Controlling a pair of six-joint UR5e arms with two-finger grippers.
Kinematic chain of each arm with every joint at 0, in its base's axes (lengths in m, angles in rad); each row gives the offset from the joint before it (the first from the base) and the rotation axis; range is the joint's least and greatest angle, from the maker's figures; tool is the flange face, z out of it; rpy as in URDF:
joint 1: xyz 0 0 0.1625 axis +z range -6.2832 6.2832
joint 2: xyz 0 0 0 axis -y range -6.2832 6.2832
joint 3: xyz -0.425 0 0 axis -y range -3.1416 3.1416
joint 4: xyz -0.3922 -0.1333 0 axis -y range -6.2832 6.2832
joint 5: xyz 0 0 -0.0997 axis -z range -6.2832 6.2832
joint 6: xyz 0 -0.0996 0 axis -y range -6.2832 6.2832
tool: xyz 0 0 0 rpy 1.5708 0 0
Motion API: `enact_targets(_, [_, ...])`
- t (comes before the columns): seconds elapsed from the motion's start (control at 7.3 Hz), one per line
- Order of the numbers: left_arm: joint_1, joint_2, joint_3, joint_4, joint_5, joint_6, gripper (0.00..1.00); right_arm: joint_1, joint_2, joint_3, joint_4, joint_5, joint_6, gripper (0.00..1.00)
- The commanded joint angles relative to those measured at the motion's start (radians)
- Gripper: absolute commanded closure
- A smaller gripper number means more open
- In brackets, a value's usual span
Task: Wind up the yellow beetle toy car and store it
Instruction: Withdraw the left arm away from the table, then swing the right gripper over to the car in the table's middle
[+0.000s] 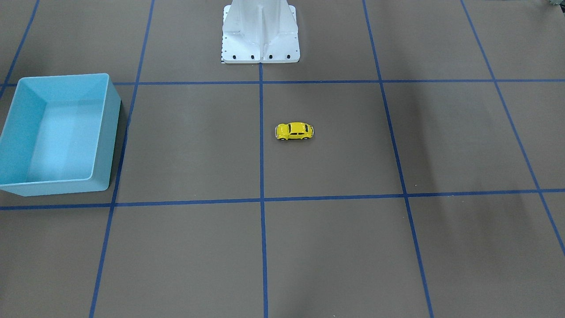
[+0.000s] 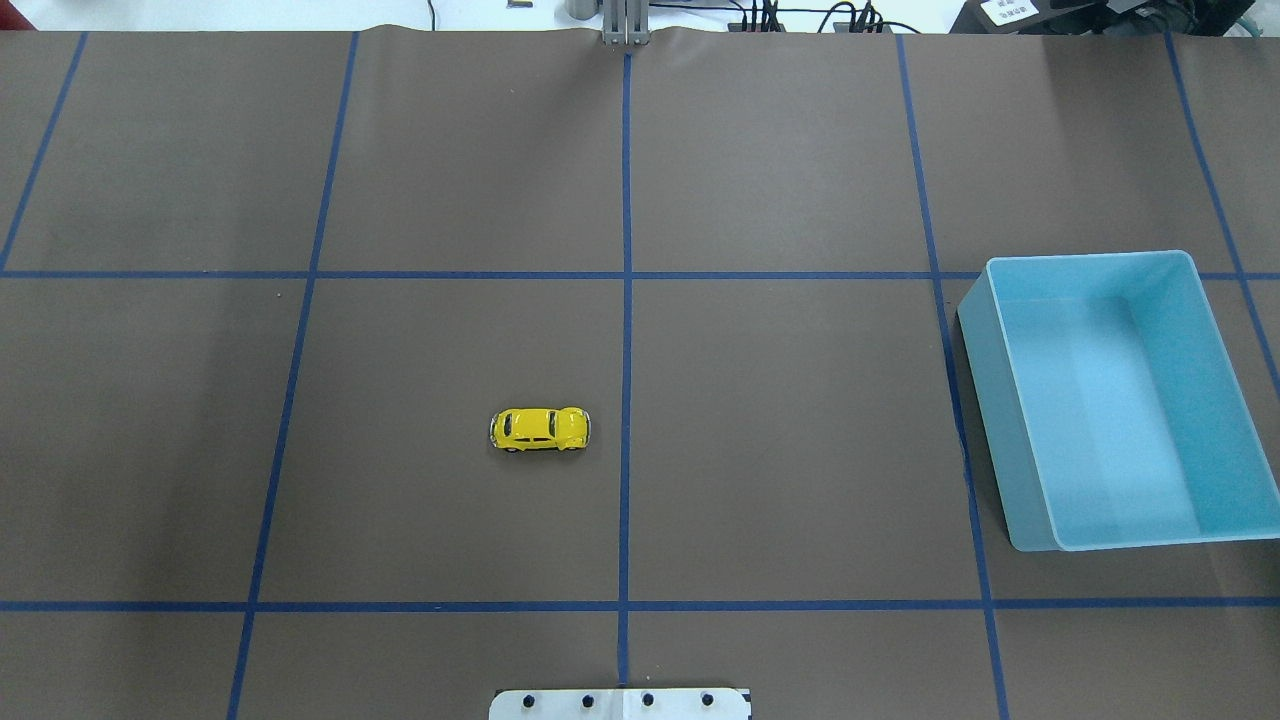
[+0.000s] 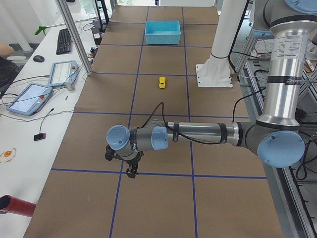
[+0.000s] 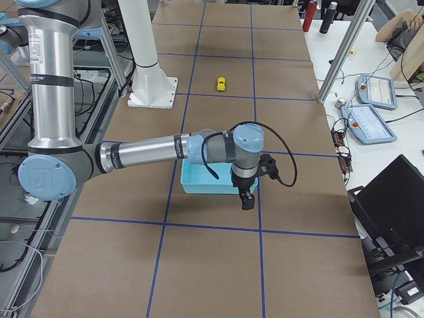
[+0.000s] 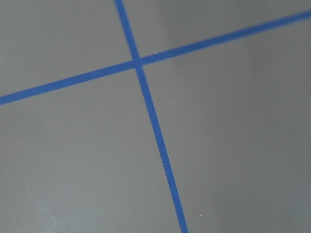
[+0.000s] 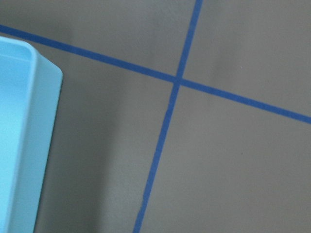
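- The yellow beetle toy car is sitting upright on its wheels on the brown table. It is lying crosswise, just to the robot's left of the centre tape line and not far out from the robot's base plate.
- Nothing is touching the car, so the task appears to be only at its opening: the car has yet to be wound and yet to be stored.
- The light blue bin is waiting well apart from the car on the robot's right side, and it is showing an empty floor.
- The left gripper is hanging well above a tape crossing, far from the car. Its wrist camera is showing only paper and tape, and I cannot tell whether its fingers are parted or closed.
- The right gripper is hovering just beside the bin's outer edge. Its wrist camera is catching one corner of the bin, and here too I cannot tell whether it is parted or closed.
- The next move is probably calling for the left arm, on whose side the car is lying. It would have to travel to the car, come down over the narrow body, grip its flanks and drag the wheels backward on the table.
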State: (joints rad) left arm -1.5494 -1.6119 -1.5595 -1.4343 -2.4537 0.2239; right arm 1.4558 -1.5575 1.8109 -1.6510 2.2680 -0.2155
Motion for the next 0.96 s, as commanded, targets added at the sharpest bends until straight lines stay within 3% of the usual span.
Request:
enact_targets(0.0, [-0.006, 0.029, -0.065, 0.012, 0.002, -0.044, 0.0, -0.124, 0.153, 0.039, -0.006, -0.001, -0.001, 0.01])
enact_targets(0.14, [-0.006, 0.05, -0.067, 0.014, -0.002, -0.046, 0.0, -0.167, 0.187, 0.05, -0.003, -0.001, -0.001, 0.01])
enact_targets(0.41, [-0.003, 0.007, -0.074, 0.012, 0.01, -0.143, 0.0, -0.439, 0.316, 0.004, -0.004, -0.005, 0.011, 0.01])
enact_targets(0.82, [-0.005, 0.035, -0.07, 0.011, -0.002, -0.181, 0.0, -0.497, 0.517, -0.013, -0.012, 0.034, -0.001, 0.01])
